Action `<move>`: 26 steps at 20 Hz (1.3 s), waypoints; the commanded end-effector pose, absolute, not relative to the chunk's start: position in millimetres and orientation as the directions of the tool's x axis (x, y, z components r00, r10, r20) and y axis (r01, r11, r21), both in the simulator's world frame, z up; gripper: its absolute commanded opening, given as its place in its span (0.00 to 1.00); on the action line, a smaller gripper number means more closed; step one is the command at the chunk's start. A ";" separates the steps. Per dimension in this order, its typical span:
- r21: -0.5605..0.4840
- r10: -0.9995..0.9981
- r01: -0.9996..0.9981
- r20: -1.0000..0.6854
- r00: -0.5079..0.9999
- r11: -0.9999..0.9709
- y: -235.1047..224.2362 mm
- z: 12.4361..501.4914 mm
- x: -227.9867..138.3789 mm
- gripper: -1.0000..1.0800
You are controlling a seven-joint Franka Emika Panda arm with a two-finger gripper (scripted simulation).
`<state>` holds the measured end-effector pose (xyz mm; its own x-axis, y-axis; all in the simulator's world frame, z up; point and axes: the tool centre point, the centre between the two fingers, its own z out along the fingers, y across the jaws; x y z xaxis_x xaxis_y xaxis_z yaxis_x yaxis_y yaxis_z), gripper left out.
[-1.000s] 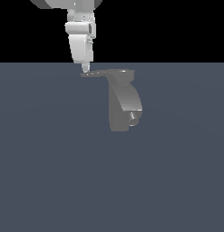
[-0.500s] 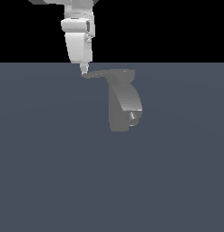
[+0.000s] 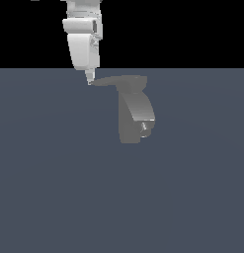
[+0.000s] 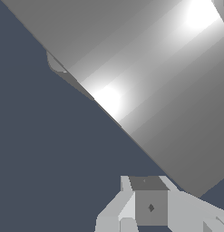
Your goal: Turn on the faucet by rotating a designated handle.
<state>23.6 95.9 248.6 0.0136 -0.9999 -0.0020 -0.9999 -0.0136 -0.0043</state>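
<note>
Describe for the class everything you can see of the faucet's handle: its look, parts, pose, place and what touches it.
The handle is a thin, flat grey lever with a dull metal look. It lies level along the top of the faucet, joined to a flat cap above the thick curved body, and narrows to a tip pointing toward the exterior view's left. The white gripper comes down from above, its fingertips at that tip; actual contact cannot be confirmed. In the wrist view, it fills much of the picture as a broad, glossy grey surface.

My arm runs off the exterior view's top edge; the handle (image 4: 145, 86) overflows my wrist view, and my finger gap is unreadable.
</note>
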 end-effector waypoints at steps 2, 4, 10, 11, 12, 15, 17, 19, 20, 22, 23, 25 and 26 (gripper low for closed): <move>-0.002 -1.000 -1.000 -0.001 0.010 -0.010 86.6 248.7 15.2 0.00; -0.002 -1.000 -1.000 -0.001 0.010 -0.010 82.5 248.7 10.2 0.00; -0.002 -1.000 -1.000 0.000 0.010 -0.010 70.0 248.6 -4.8 0.00; -0.002 -1.000 -1.000 0.000 0.010 -0.010 67.8 248.6 -7.3 0.00; -0.002 -1.000 -1.000 0.000 0.010 -0.010 65.7 248.7 -9.9 0.00; -0.001 -1.000 -1.000 0.000 0.010 -0.010 59.3 248.5 -17.5 0.00; -0.001 -1.000 -1.000 0.000 0.010 -0.010 54.9 248.5 -22.8 0.00; -0.001 -1.000 -1.000 0.000 0.010 -0.010 50.5 248.6 -28.0 0.00; -0.001 -1.000 -1.000 0.000 0.010 -0.010 48.3 248.7 -30.7 0.00; -0.001 -1.000 -1.000 0.000 0.010 -0.010 43.7 248.8 -36.0 0.00; -0.001 -1.000 -1.000 0.000 0.011 -0.011 41.7 248.5 -38.6 0.00; -0.001 -1.000 -1.000 0.000 0.011 -0.011 37.1 248.6 -44.0 0.00; -0.001 -1.000 -1.000 0.000 0.011 -0.011 34.8 248.7 -46.7 0.00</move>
